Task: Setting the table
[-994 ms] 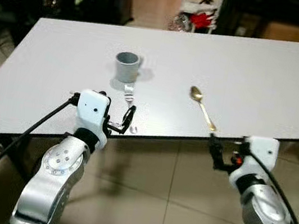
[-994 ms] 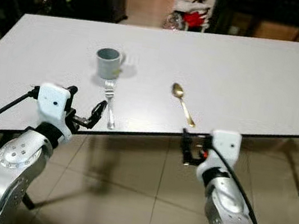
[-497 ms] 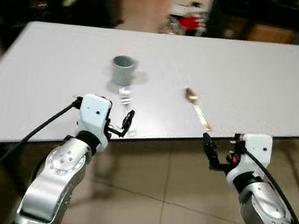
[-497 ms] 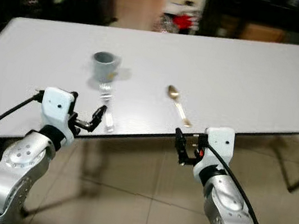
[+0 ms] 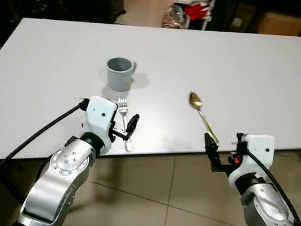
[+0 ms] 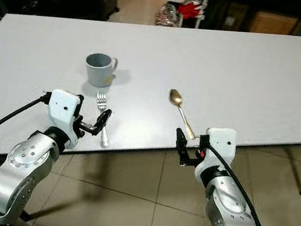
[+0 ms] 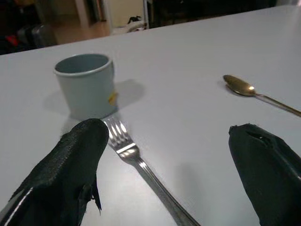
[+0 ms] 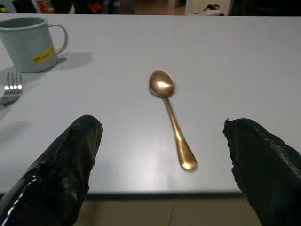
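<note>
Gold spoon [image 8: 170, 116] flat on table [image 5: 272, 69], near edge, at 12 o'clock of right gripper [image 8: 164, 165]; jaws wide, empty. Light, stiff, slippery, thin: pinch mid-handle. Left gripper [image 7: 174, 160] wide, empty, straddling fork [image 7: 141, 165]; mug [image 7: 87, 84] at 11 o'clock.

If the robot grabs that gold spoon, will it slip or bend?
The spoon looks like shiny metal, so it probably stays stiff and may slip between the fingers. It lies flat on the smooth table, so it likely slides when nudged and may be hard to get under. The right claw is open just before its handle end.
</note>
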Motion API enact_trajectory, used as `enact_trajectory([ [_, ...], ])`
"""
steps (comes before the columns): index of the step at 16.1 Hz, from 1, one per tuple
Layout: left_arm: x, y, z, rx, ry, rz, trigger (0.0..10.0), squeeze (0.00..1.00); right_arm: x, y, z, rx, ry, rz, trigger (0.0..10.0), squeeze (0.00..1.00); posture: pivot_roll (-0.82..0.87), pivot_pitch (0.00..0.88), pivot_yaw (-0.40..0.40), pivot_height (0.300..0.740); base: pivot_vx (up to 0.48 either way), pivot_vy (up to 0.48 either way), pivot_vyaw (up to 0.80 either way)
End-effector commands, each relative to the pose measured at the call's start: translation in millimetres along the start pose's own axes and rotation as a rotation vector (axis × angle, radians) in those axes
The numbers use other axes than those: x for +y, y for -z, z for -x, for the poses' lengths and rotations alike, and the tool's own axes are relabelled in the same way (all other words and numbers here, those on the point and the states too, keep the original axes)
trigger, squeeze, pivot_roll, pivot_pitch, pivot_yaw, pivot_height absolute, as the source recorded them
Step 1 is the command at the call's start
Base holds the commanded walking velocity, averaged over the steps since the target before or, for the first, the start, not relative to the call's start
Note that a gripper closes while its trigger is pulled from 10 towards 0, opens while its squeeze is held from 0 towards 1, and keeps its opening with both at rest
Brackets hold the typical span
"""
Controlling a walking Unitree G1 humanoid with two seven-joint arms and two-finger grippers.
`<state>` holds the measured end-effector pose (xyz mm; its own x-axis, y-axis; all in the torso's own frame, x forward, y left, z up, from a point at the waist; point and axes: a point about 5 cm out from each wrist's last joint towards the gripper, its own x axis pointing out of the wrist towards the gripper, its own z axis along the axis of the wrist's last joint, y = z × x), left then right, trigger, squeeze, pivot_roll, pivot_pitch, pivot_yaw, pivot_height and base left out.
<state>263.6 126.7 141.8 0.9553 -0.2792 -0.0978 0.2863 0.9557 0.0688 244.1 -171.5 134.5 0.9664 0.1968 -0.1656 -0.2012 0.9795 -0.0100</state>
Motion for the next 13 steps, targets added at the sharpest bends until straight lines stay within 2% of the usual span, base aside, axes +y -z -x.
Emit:
enact_trajectory([
  [1, -0.3, 0.6, -0.7, 0.009, 0.011, -0.004, 10.0, 1.0, -0.2, -5.1, -0.2, -0.011, 0.004, 0.008, 10.0, 1.0, -0.1, 0.0, 0.011, 0.74, 0.304, 0.0, 0.0],
  [4, -0.4, 0.7, -2.2, 0.012, 0.018, 0.0, 10.0, 1.0, -1.3, -6.1, -0.7, -0.012, 0.004, 0.015, 10.0, 1.0, -0.1, 0.003, 0.013, 0.74, 0.301, 0.0, 0.0],
  [6, 0.3, 0.7, -3.3, 0.012, 0.019, 0.001, 10.0, 1.0, 0.2, -7.3, -0.9, -0.013, -0.008, 0.052, 10.0, 1.0, -0.1, 0.003, 0.015, 0.74, 0.298, 0.0, 0.0],
  [9, 0.5, 0.5, -4.1, 0.012, 0.03, 0.001, 10.0, 1.0, -0.3, -7.1, -0.8, -0.012, 0.012, 0.017, 10.0, 1.0, -0.1, 0.005, 0.015, 0.74, 0.301, 0.0, 0.0],
  [13, -1.4, 8.0, -9.9, 0.094, 0.087, -0.024, 10.0, 1.0, -0.7, -7.8, -0.9, 0.02, 0.006, 0.063, 10.0, 1.0, -0.1, 0.019, 0.027, 0.74, 0.0, 0.0, 0.0],
])
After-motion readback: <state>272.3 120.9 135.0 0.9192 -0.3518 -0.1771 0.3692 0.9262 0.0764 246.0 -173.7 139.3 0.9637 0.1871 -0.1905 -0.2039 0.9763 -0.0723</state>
